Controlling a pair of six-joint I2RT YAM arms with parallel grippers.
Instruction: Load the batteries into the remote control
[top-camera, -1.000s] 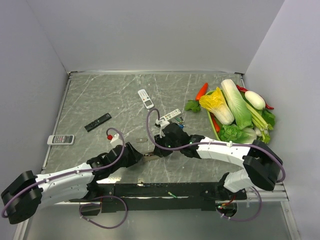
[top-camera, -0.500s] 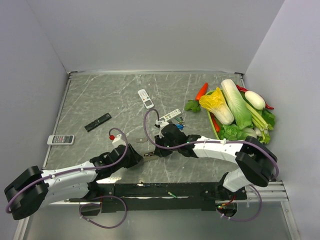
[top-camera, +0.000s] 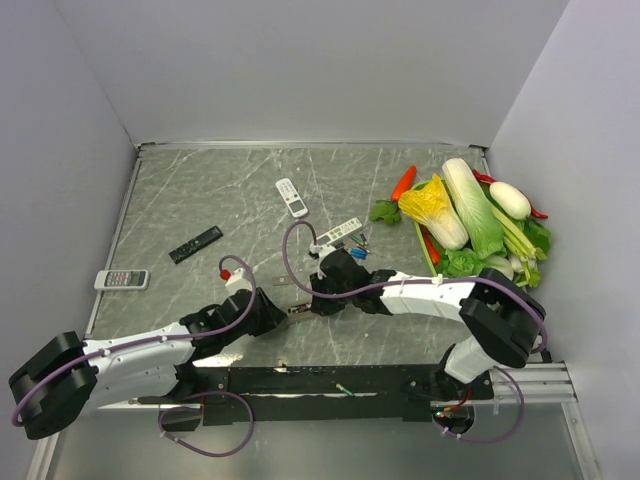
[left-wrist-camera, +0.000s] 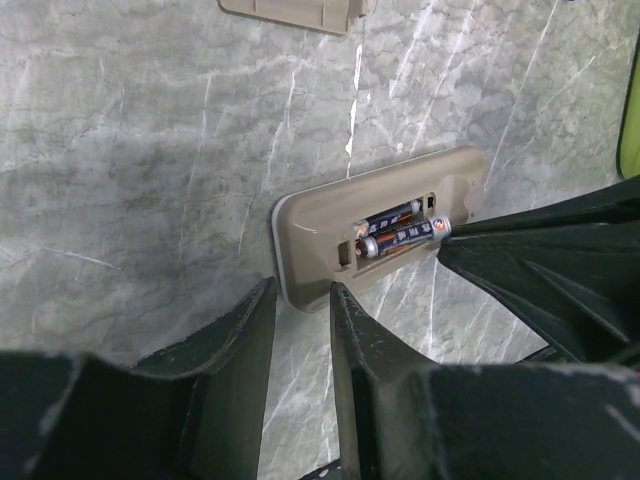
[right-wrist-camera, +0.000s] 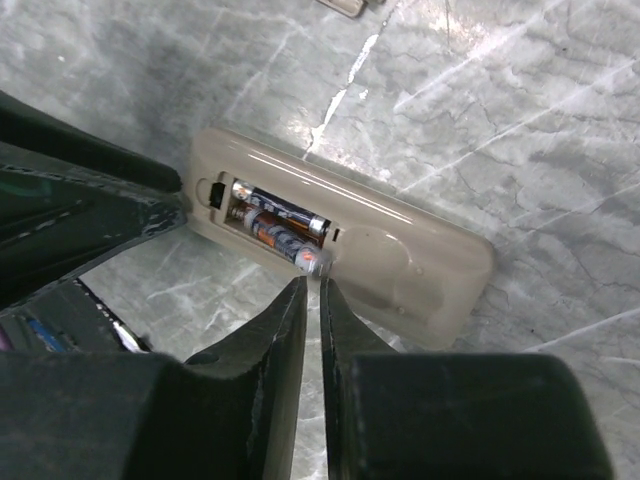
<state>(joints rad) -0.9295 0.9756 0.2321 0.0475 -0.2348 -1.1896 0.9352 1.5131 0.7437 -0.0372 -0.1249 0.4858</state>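
Batteries (right-wrist-camera: 275, 225) lie in the remote control (right-wrist-camera: 400, 255) bay; right end effector (right-wrist-camera: 311, 286), pressed together, should nudge the protruding one down squarely.

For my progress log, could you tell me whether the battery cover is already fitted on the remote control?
No, the remote control lies uncovered, with two batteries showing in its open back.
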